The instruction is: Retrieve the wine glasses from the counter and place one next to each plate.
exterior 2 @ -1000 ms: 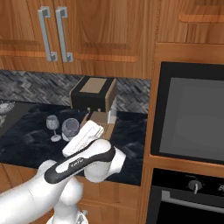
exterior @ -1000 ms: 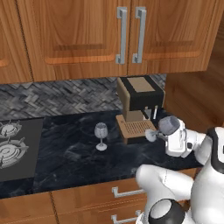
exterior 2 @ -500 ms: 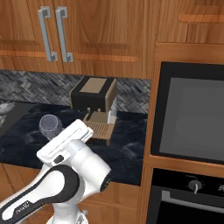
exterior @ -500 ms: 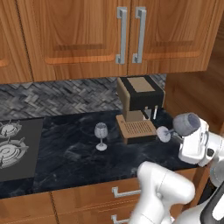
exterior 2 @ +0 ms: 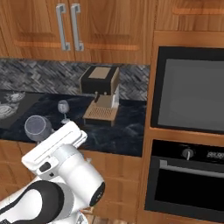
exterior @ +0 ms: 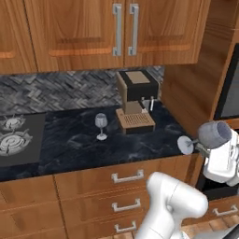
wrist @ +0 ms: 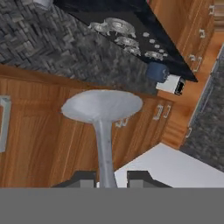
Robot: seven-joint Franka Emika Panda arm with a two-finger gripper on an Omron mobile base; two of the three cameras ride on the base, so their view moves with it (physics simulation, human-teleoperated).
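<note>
**In front of the counter: one glass gripped by the stem**

Between the two dark fingertips point(wrist: 89, 178) the jaws stand nearly closed, pinching the thin stem of a wine glass point(exterior: 212, 135); the gripper point(wrist: 107, 179) has it firmly, with only the stem's width between the pads. Seen along the hand, the round flat foot of that glass spreads out ahead of the fingers at the end of the stem. From the left base view the held glass lies on its side, bowl up beside the white hand and foot pointing back toward the coffee machine point(exterior: 135, 100), clear of the counter point(exterior: 70, 140) and out in front of its front edge. The hand is rolled over, so the glass is far from upright, and the arm bends low in front of the wooden drawers.

Left of the coffee machine the second wine glass point(exterior: 101, 125) stands upright on the black counter, well apart from the gripper. Farther left of the machine lies the gas hob point(exterior: 14, 140). To the machine's right, past a wooden panel, is a built-in oven point(exterior 2: 190, 131).
</note>
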